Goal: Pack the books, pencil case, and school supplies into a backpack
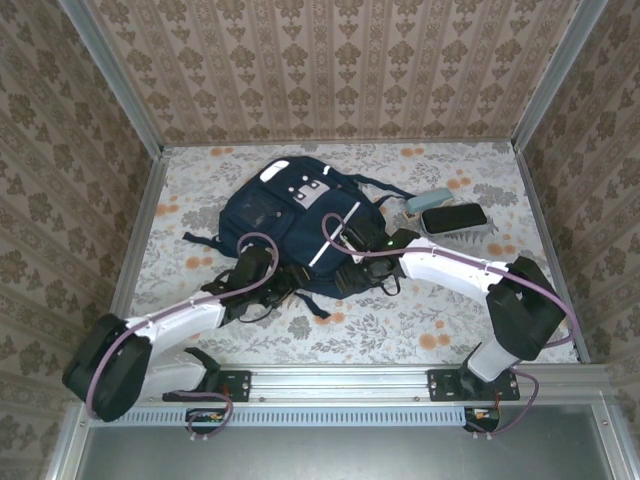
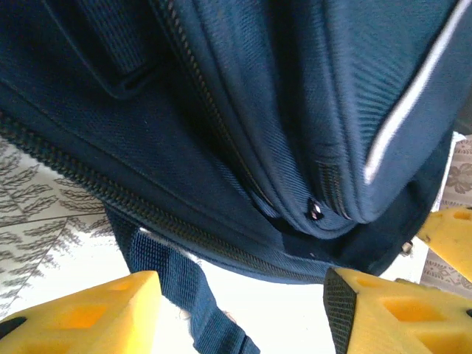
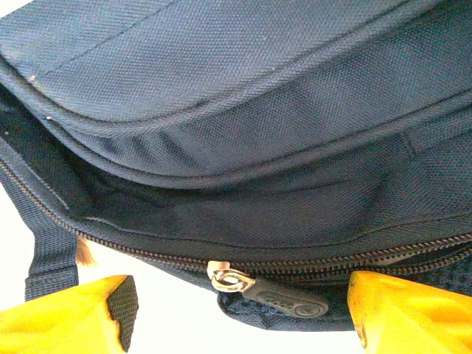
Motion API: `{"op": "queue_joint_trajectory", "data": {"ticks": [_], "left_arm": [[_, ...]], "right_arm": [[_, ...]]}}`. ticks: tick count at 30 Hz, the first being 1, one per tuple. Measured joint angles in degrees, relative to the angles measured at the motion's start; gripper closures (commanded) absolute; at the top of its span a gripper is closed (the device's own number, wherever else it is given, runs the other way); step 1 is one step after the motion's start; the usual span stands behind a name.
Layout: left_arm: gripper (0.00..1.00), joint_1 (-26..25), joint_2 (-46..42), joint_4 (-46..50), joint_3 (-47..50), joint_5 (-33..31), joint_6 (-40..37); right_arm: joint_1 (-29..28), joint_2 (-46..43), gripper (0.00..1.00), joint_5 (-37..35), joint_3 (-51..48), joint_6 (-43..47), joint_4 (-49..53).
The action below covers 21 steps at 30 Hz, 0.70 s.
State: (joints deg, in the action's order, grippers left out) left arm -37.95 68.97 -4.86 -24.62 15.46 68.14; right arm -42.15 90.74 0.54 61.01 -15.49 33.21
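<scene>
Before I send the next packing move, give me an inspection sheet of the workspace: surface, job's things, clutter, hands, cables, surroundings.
Surface: table, floral cloth, flat.
Job's things: backpack lies mid-table, front pocket up; dark case and pale blue box side by side right of it.
Clutter: nothing seen.
Hands: left hand open at the backpack's near edge, strap between its fingers; right hand open, zipper pull between its fingers.
Cables: purple cables loop off each arm near the backpack.
Surroundings: patterned walls on three sides.
</scene>
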Motion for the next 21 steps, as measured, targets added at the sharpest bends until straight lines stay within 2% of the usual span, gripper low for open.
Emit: {"op": "queue_joint_trajectory", "data": {"ticks": [2,7,12,17,21], "left_arm": [[0.45,-0.1,3.1,-2.1,-0.3,-0.1,1.0],[0.69,0.1,7.1,-3.7,-2.1,-1.0,1.6],[0.84,4.4,7.5,-1.7,-3.3,-0.9,-1.3],[0.84,13.5,7.5,0.7,-4.1,-0.2,-8.1],[0.73,19.3,8.3,2.8,-5.7,1.6,-13.8]], "right_arm": [[0.0,-0.2,0.23,0.2,-0.3,0.1,-0.5],[0.0,-2.6,0.25,0.2,-2.8,-0.2,-1.0],[0.0,-4.6,0.29,0.4,-3.9,-1.8,-1.5],[-0.2,-4.6,0.32,1.4,-4.0,-3.7,-3.9],[-1.0,-3.1,0.35,3.3,-3.5,-5.5,-6.3]]}}
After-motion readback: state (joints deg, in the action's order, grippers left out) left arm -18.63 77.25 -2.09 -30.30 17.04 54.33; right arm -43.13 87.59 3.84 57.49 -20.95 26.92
